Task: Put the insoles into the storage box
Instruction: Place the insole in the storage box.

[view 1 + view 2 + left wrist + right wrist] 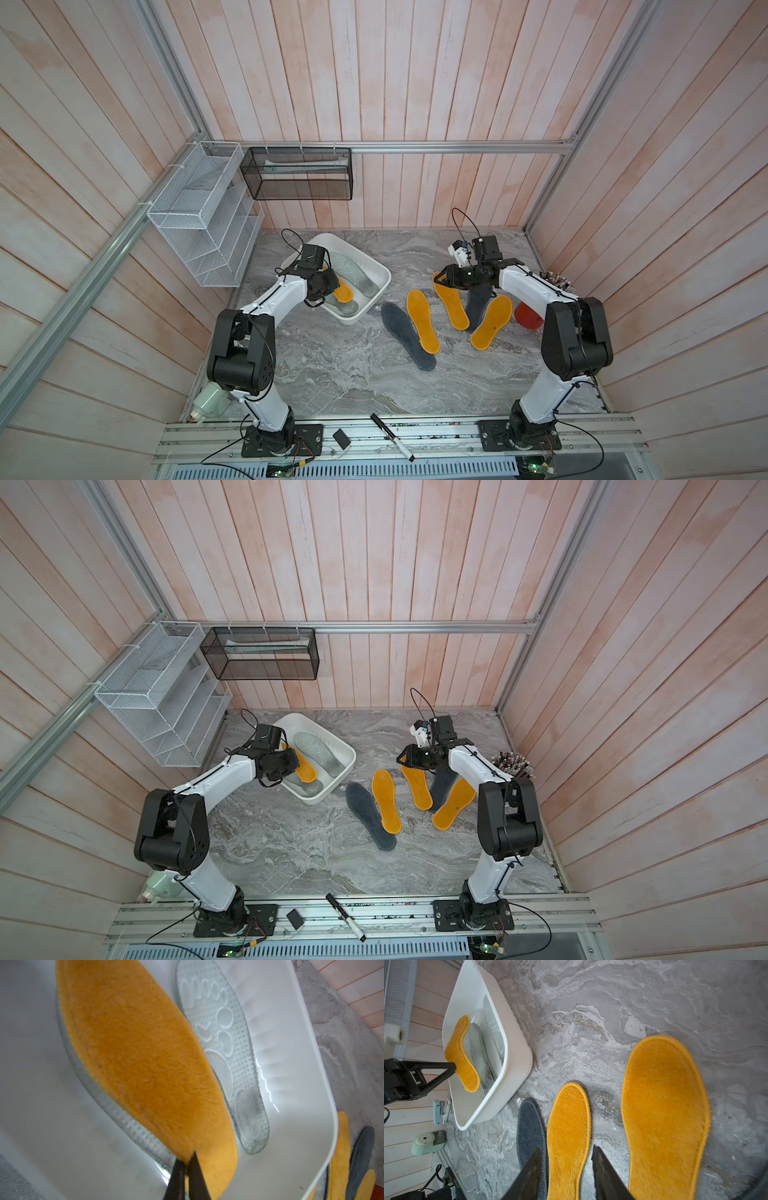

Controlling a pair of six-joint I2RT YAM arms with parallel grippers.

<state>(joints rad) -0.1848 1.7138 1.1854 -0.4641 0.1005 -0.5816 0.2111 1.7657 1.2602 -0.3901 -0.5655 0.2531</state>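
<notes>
Starting nearest your arm bases, the near grey insole [409, 338] lay flat on the table [332, 374]. The near orange insole [423, 322] was just beside it, their long axes roughly parallel and running away from you. Off to the right lay the right-hand orange insole [492, 322]. Past it was the far orange insole [453, 307], with a second grey insole [478, 304] partly tucked under those two.

Your right fingers [603, 1169] stood apart, gripping nothing, above the far end of that far orange insole. In the right wrist view its length ran roughly the way the fingers pointed. I judged that a pinch on its end or side edge would be the natural pick for that arm.

Farthest back, over on the left, sat the storage box [301, 1064], with two pale insoles [224, 1043] lying lengthwise on its floor. Your left fingers [196, 1176] were pressed together on the edge of the held orange insole [135, 1053]. It hung inside the box above one pale insole, its long axis close to the box's own. Whether it touched the pad beneath, I could not tell.

Letting go there looked likely to land it cleanly. Five insoles lay on the table, all nearer your right arm.
</notes>
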